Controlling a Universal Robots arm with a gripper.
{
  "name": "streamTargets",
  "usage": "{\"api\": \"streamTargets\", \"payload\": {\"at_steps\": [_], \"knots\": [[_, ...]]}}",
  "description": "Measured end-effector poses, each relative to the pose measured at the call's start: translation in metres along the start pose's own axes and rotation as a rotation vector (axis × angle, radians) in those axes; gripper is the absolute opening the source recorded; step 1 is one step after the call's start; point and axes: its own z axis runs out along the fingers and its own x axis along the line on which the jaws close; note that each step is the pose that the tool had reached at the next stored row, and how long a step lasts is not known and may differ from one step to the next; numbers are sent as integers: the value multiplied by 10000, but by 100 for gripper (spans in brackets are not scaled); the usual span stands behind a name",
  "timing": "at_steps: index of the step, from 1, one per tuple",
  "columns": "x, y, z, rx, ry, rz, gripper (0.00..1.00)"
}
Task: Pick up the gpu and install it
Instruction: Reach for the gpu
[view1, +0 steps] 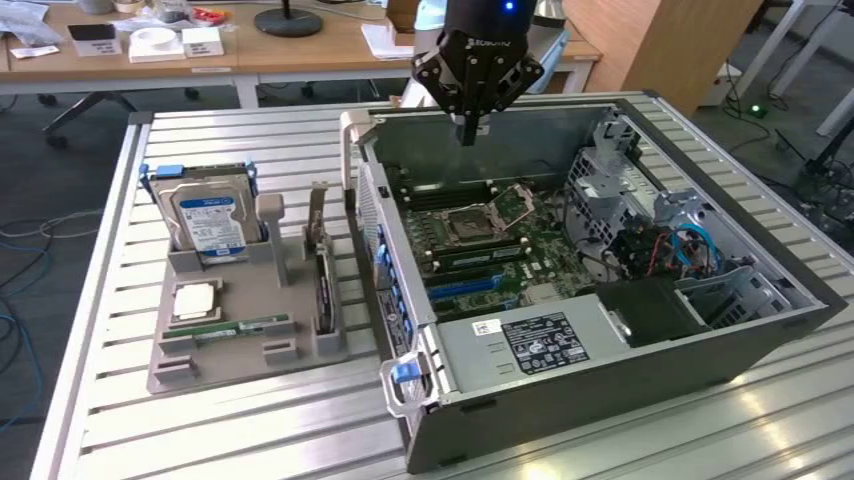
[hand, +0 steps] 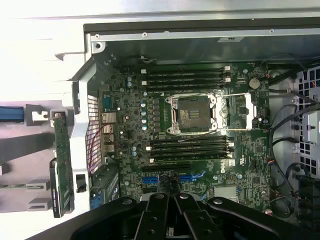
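Note:
The gpu (view1: 322, 272) is a thin dark card standing on edge in a slot of the grey holder (view1: 176, 368), to the exterior view's left of the open computer case (view1: 574, 400). Its silver bracket points up. From the wrist the gpu (hand: 60, 165) appears edge-on, just outside the case wall. My gripper (view1: 467, 133) hangs shut and holding nothing over the far end of the case, well above the motherboard (view1: 470, 255) and away from the gpu. Its black links (hand: 173, 207) sit over the board's blue slots (hand: 150, 180).
The holder also carries a silver hard drive with a blue label (view1: 208, 218), a processor chip (view1: 195, 300) and a green RAM stick (view1: 243, 327). Drive cages and cables (view1: 667, 245) fill the case's right side. Wooden desks (view1: 267, 55) stand behind the slatted table (view1: 214, 430).

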Motion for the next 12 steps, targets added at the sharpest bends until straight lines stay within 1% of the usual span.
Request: {"api": "streamTargets", "payload": {"at_steps": [4, 12], "knots": [[23, -2, 0, 0, 0, 1, 11], [133, -10, -2, 1, 1, 0, 11]]}}
